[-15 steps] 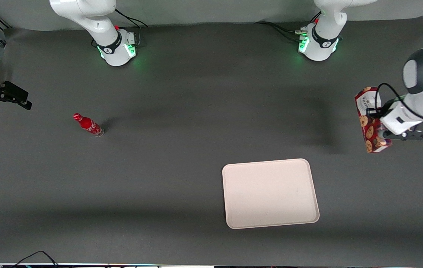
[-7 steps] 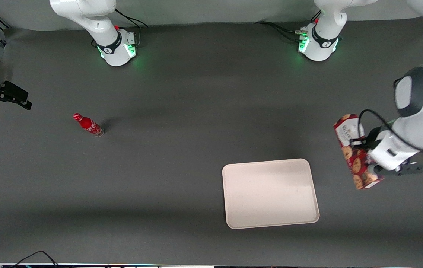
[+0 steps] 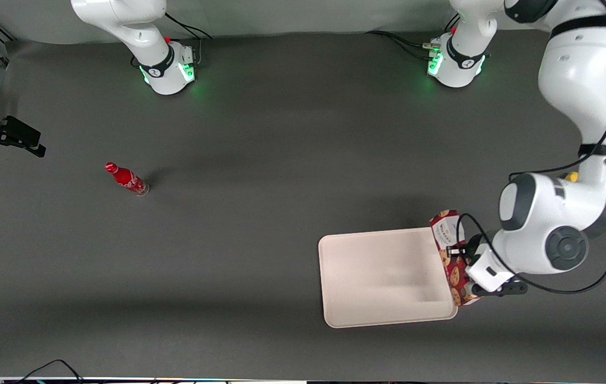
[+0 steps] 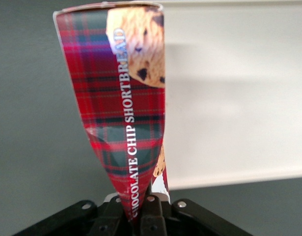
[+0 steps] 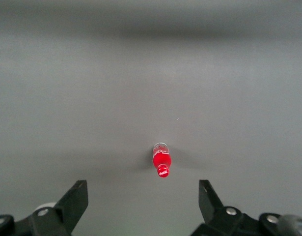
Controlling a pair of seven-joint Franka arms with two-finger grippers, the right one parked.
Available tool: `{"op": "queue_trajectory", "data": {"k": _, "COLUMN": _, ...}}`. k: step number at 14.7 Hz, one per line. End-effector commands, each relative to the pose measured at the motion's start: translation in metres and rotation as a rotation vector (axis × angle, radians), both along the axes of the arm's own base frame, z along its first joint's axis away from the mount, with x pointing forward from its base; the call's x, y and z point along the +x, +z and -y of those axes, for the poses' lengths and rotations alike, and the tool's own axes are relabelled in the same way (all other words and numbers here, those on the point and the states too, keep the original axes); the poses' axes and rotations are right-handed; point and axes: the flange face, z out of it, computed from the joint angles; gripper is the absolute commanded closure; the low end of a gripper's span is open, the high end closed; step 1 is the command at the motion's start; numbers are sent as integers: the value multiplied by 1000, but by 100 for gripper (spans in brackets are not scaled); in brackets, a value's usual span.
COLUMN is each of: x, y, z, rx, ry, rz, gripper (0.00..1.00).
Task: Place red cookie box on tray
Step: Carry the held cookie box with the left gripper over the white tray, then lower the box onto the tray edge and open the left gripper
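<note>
My pincer (image 3: 475,284) is clenched on the red cookie box (image 3: 451,256), pinching its narrow body and holding it in the air over the edge of the tray (image 3: 377,314) nearest my working arm.

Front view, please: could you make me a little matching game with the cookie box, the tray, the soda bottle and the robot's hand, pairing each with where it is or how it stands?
Things:
1. red cookie box
2. tray
3. soda bottle
4. hand

States:
A. lies flat on the table, nothing resting on it
B. stands alone toward the parked arm's end
C. held in the air over the tray's edge
D. shut on the carton

Pairs: 1-C, 2-A, 3-B, 4-D
</note>
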Motion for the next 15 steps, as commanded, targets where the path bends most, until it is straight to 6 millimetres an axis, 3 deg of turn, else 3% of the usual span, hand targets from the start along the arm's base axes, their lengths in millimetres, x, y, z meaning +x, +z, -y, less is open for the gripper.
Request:
{"op": "queue_trajectory", "data": {"k": 1, "x": 8, "y": -35, "z": 6, "rx": 28, "ry": 9, "rz": 6, "gripper": 100}}
{"op": "queue_trajectory", "data": {"k": 4, "x": 8, "y": -52, "z": 16, "rx": 37, "ry": 4, "rz": 33, "gripper": 100}}
{"op": "queue_trajectory", "data": {"k": 5, "x": 8, "y": -54, "z": 15, "rx": 42, "ry": 1, "rz": 33, "gripper": 61}}
{"op": "queue_trajectory", "data": {"k": 6, "x": 8, "y": -56, "z": 15, "rx": 49, "ry": -4, "rz": 32, "gripper": 1}}
{"op": "queue_trajectory", "data": {"k": 10, "x": 10, "y": -39, "z": 4, "rx": 51, "ry": 7, "rz": 30, "gripper": 0}}
{"op": "queue_trajectory", "data": {"k": 12, "x": 9, "y": -2, "z": -4, "rx": 64, "ry": 12, "rz": 16, "gripper": 0}}
{"op": "queue_trajectory", "data": {"k": 15, "x": 3, "y": 73, "z": -28, "rx": 98, "ry": 23, "rz": -62, "gripper": 0}}
